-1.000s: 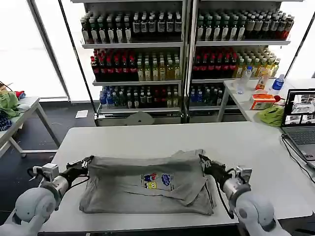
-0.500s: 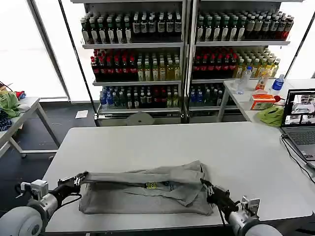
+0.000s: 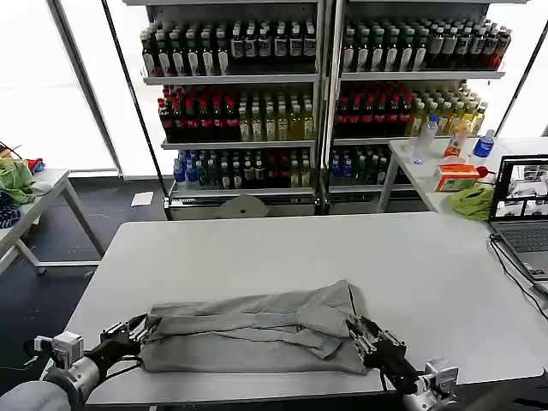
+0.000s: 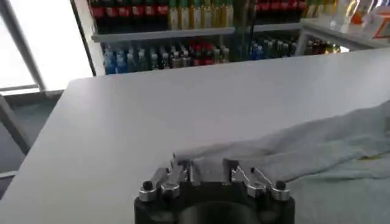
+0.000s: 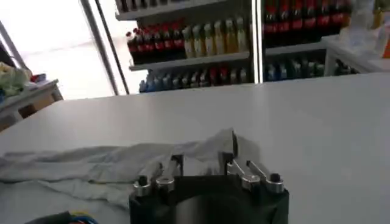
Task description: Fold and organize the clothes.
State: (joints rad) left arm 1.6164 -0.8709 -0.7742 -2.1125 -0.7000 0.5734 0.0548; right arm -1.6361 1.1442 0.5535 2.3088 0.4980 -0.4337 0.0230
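A light grey shirt (image 3: 257, 330) of soft, creased cotton was spread on the near part of the smooth white table (image 3: 282, 248). It was doubled over into a low, wrinkled band, its long axis running across the table from the robot's left to its right, with the top layer bunched into loose ridges. The left gripper (image 3: 139, 326) was clamped on the left end of the shirt, cloth pinched between its metal fingers (image 4: 181, 172). The right gripper (image 3: 359, 333) was likewise closed on the right end, a peaked fold being held between its fingers (image 5: 173, 165). Both ends were held low near the table's front edge.
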